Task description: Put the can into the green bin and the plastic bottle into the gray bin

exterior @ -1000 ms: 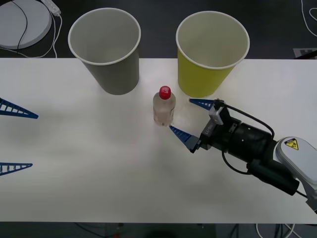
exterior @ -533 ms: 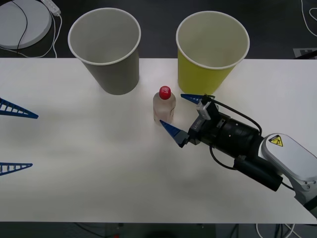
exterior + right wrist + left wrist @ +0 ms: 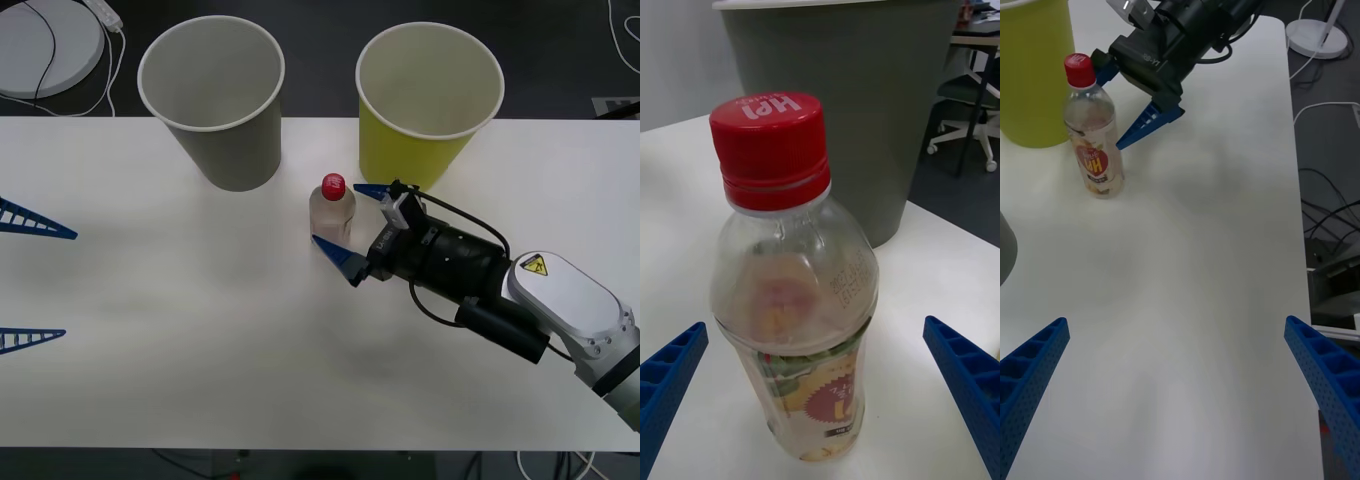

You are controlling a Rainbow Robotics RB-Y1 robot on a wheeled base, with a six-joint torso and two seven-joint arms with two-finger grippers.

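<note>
**Bottle not yet grasped, right jaws straddling it**

Progress: plastic bottle stands upright on the bench, out in front of the gap between the gray bin and the green bin. Both bins look empty from above. No can on the bench that I can make out. So the bottle-to-gray-bin step looks to be at the grasp stage, nothing deposited.

Right gripper: jaws wide open, holding nothing. One finger sits beside the bottle near the cap on the green-bin side, the other low by the base on the near side. Right wrist view has the bottle centred between the fingertips, gray bin right behind it. Can't tell whether either finger touches.

Left gripper: parked at the bench's left edge, jaws open, empty.
</note>
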